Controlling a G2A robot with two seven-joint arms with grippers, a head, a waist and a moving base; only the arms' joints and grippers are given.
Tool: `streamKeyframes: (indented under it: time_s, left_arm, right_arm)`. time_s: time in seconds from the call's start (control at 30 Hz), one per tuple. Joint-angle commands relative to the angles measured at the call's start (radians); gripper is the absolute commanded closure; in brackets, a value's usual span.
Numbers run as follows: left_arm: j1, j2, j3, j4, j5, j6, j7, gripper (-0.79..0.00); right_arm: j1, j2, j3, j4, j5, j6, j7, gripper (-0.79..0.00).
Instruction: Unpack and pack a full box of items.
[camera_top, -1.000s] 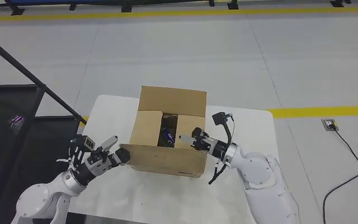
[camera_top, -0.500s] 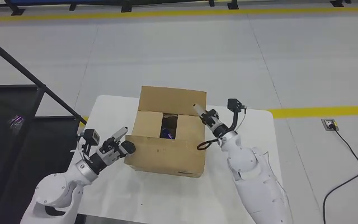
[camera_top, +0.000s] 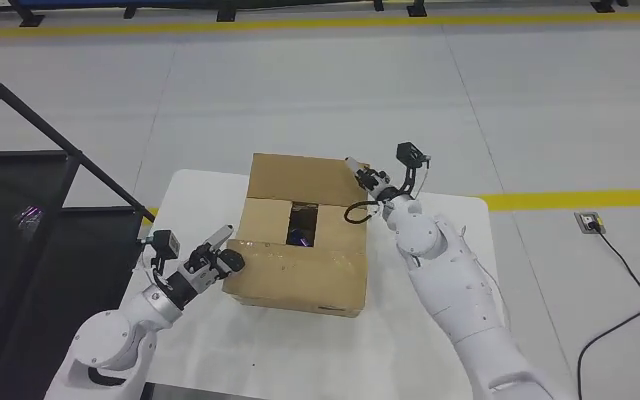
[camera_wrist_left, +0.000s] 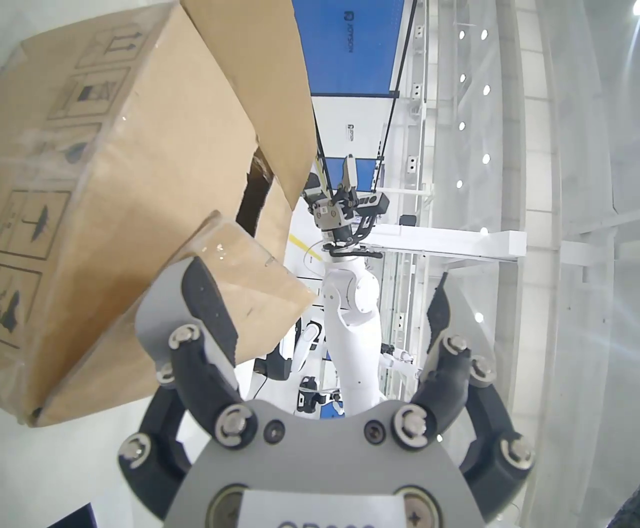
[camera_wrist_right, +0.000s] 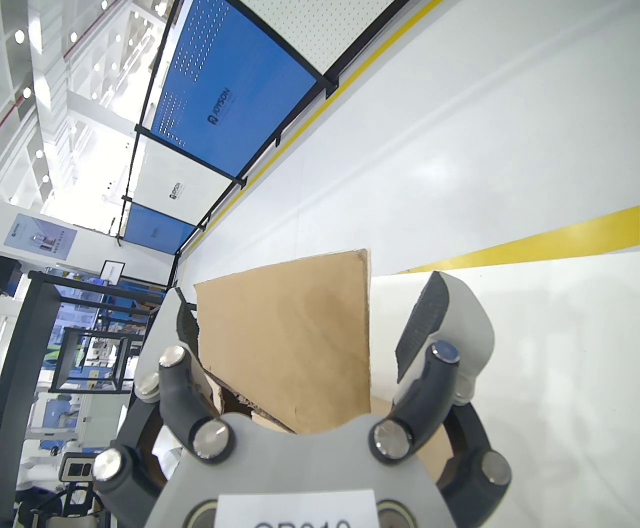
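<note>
A brown cardboard box (camera_top: 300, 275) stands in the middle of the white table (camera_top: 200, 200). Its far flap (camera_top: 308, 178) is folded back. A dark gap (camera_top: 303, 228) in the top shows a purple-blue item inside. My left gripper (camera_top: 222, 252) is open at the box's front left corner, and in the left wrist view one finger (camera_wrist_left: 205, 305) is at the front flap (camera_wrist_left: 240, 280) of the box (camera_wrist_left: 125, 200). My right gripper (camera_top: 360, 172) is open at the back right corner. In the right wrist view the gripper (camera_wrist_right: 300, 320) straddles the far flap (camera_wrist_right: 290, 330), fingers wide apart.
A black metal frame (camera_top: 40, 200) stands off the table's left side. A yellow floor line (camera_top: 560, 200) runs behind the table on the right, with a floor socket and cable (camera_top: 600, 240) farther right. Bare table lies in front of the box and on its right.
My right gripper has swung from the box's front right side to its back right corner at the far flap. My left gripper has edged closer to the front left corner.
</note>
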Motion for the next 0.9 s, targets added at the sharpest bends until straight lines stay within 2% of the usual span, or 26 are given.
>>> streamKeyframes:
  time_s: [0.0,0.2,0.33,0.57,0.7,0.87]
  left_arm:
    - [0.004,0.0,0.003,-0.005,0.002,-0.001,0.005,-0.785]
    - [0.01,-0.002,0.022,-0.018,0.02,-0.003,0.02,-0.785]
    - [0.008,-0.003,0.04,-0.018,0.041,-0.002,0.038,-0.785]
    - [-0.005,-0.005,0.058,-0.01,0.047,0.005,0.047,-0.785]
    - [-0.005,-0.006,0.06,-0.01,0.055,0.001,0.059,-0.785]
    - [-0.002,-0.007,0.069,-0.012,0.073,-0.008,0.077,-0.785]
  right_arm:
    - [0.025,0.004,0.017,0.055,0.028,-0.07,0.025,-0.785]
    - [0.022,0.034,0.099,0.101,0.159,-0.337,0.145,-0.785]
    - [0.0,0.058,0.142,0.077,0.242,-0.469,0.305,-0.785]
    - [-0.024,0.077,0.159,0.02,0.296,-0.489,0.415,-0.785]
    - [-0.038,0.083,0.154,-0.011,0.388,-0.561,0.562,-0.785]
    - [-0.045,0.097,0.149,-0.059,0.447,-0.569,0.707,-0.785]
